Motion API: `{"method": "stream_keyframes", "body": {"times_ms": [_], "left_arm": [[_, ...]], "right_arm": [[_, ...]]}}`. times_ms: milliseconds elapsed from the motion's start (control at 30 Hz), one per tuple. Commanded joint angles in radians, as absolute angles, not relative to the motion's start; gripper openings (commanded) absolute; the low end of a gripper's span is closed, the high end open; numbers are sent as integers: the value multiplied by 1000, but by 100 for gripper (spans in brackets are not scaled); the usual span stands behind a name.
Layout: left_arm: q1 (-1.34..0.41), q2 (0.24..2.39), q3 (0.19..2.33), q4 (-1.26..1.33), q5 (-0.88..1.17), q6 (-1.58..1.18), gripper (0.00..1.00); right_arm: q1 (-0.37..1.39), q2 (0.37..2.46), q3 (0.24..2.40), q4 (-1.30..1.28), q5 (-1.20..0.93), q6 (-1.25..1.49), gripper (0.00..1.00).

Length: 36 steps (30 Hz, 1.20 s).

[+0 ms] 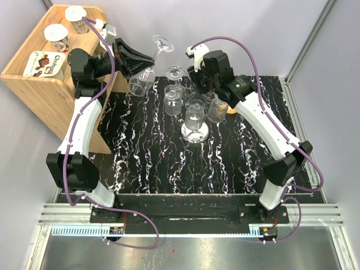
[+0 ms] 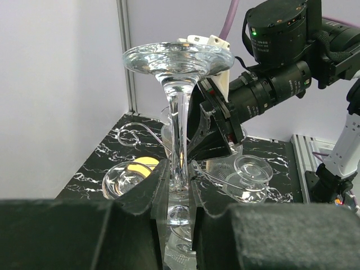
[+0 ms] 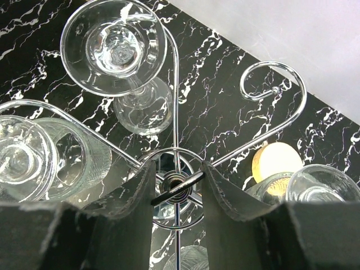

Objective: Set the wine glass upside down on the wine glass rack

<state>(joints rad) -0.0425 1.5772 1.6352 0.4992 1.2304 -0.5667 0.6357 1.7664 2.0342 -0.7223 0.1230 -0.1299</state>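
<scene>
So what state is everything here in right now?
Held wine glass: upside down, foot up, clamped by its stem.
Left end effector: shut on that stem.
Wine glass rack: upright, holding glasses.
Hanging glasses: upside down on its arms.
Right end effector: jaws either side of the rack's top, grip unclear.

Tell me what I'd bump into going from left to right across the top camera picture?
Light wooden shelf → clear wine glass held in the air → shiny chrome wire rack → small round yellow disc.
</scene>
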Motion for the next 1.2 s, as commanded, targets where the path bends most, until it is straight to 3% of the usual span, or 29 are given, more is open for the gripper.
{"method": "stream_keyframes", "body": {"times_ms": [0,367,900,1167], "left_arm": [[-54,1578,1649,612,1230,-591,0],[-54,1597,1631,672,1232,-612,0],[-2,1660,1684,591,1244,-492,0],[-2,1677,1579,790,1285,-535,0]], "right_arm": [[646,1690,2039,-713,55,-229,12],[632,1658,2039,-736,-72,-294,9],[565,1782,2301,-937,-313,-362,7],[563,1844,2404,-983,-356,-364,6]]}}
